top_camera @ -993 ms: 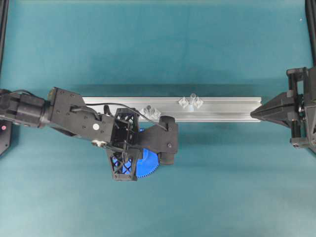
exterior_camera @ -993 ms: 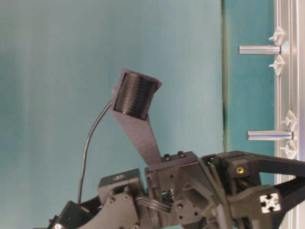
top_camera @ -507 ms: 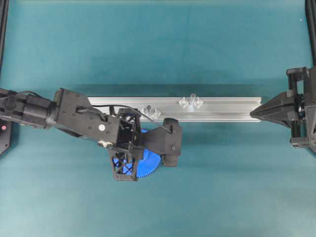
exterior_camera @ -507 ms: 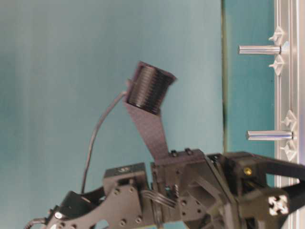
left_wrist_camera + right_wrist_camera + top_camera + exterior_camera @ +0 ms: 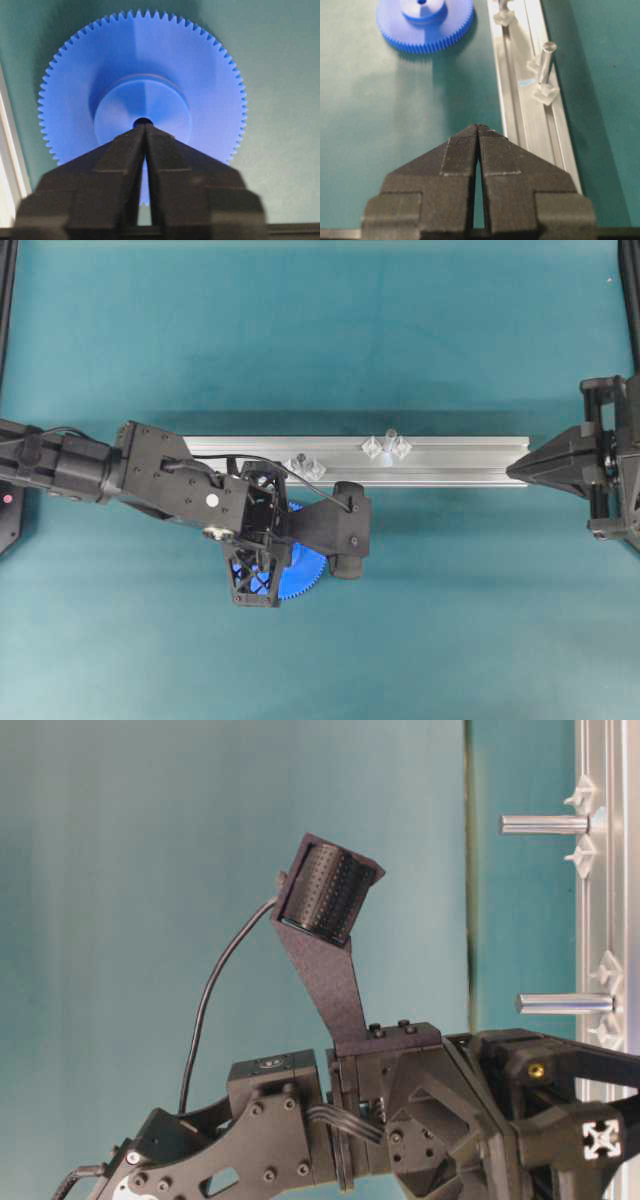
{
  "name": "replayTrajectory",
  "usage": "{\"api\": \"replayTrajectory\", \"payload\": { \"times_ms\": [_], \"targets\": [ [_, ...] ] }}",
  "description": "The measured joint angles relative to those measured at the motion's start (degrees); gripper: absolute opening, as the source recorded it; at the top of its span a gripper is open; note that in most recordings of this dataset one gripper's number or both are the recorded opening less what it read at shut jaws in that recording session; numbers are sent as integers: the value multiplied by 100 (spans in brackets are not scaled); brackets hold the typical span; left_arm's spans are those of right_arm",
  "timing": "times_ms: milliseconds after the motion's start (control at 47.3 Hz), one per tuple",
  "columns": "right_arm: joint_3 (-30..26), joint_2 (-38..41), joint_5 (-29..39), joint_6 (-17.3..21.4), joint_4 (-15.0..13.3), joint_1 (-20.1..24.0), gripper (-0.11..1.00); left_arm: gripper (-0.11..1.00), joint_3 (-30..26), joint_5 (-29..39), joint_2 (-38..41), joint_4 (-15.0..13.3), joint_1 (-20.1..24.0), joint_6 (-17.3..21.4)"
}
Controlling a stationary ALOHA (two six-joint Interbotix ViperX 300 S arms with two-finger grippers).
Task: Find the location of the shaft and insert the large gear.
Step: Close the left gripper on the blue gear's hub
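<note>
Large gear (image 5: 300, 575) lies flat on the teal tabletop (image 5: 450, 620), just on the near side of the aluminium rail (image 5: 450, 462) and to the left of its middle, mostly hidden in the overhead view under the left arm's wrist. The left pincer (image 5: 145, 131) hangs directly over it. In the left wrist view its two black fingertips (image 5: 127, 145) meet at a point above the gear's raised hub, beside the small dark centre hole, with only a thin slit between them further back. So the jaws look all but closed, and they hold nothing; the gear sits free on the cloth.

I judge the step in hand to be the pick-up of the gear, not yet made. The next move calls for the left jaws to spread wide enough to take the hub or the toothed rim, then come down and close on it.

Further right on the rail stand a second shaft between two clear mounts and, beyond it, the shaft (image 5: 389, 445) between its two clear faceted mounts. The shaft is well apart from the gear, so a lift and a carry to the right come next, then lining the centre hole over the pin.

At the far right the right pincer (image 5: 478, 131) rests with jaws closed and empty, pointing at the rail's end.
</note>
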Motion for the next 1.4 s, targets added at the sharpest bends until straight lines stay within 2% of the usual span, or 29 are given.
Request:
{"api": "replayTrajectory", "payload": {
  "times_ms": [85,254,338,1395],
  "targets": [
    [26,0,0,-9,0,0,1,30,0,-18,0,0,0,18],
    [26,-9,0,-9,9,0,1,78,0,-44,0,0,-9,0],
    [26,-9,0,0,9,0,1,92,-18,-79,0,0,-9,-44],
    [79,-26,-185,9,18,9,1,91,-70,-97,141,9,26,-9]
  ]
}}
